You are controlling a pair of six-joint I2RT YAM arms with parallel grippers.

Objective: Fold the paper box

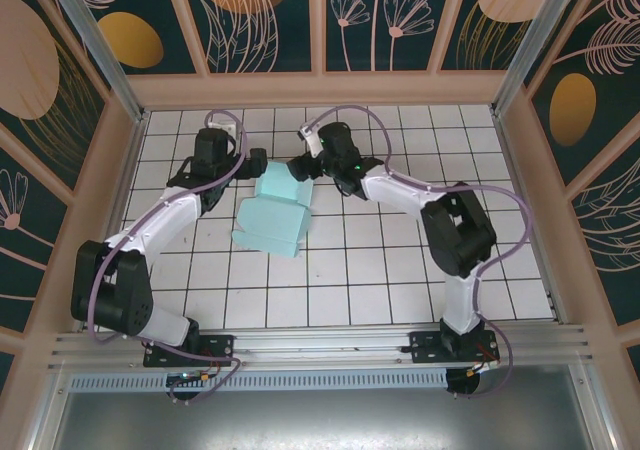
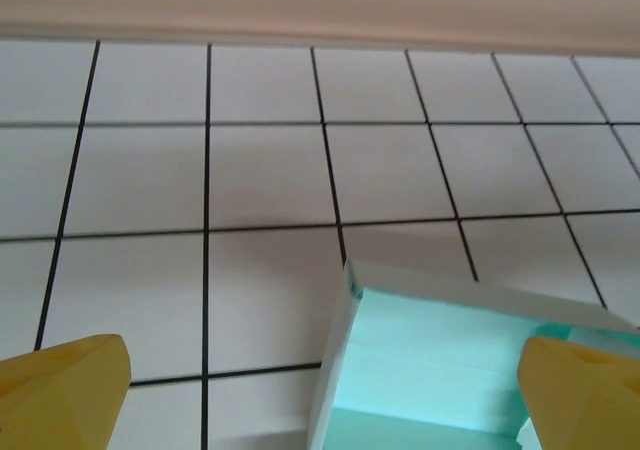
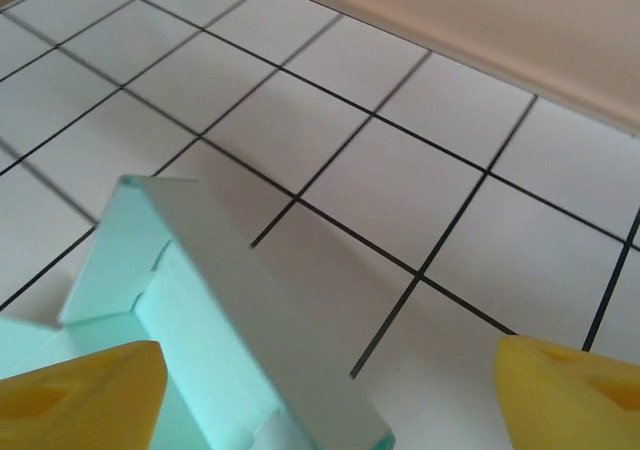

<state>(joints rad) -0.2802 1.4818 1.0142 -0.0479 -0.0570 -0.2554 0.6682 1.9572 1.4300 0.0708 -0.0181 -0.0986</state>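
Note:
The paper box (image 1: 272, 215) is pale turquoise card and lies on the white tiled floor left of centre, with one panel standing up at its far end. My left gripper (image 1: 255, 160) hovers at that far end from the left, and my right gripper (image 1: 299, 166) from the right. In the left wrist view the left gripper (image 2: 320, 395) is open; its yellow fingertips (image 2: 60, 390) sit wide apart and the box (image 2: 460, 360) rises between them, nearer the right one. In the right wrist view the right gripper (image 3: 325, 395) is open, with the raised box panel (image 3: 220, 290) close to its left fingertip (image 3: 80, 390).
The tiled floor (image 1: 400, 270) is ringed by a beige wooden frame; its back wall (image 1: 320, 88) stands a couple of tiles beyond the grippers. The arm bases sit on the metal rail (image 1: 320, 345) at the near edge. Open tiles lie right of the box.

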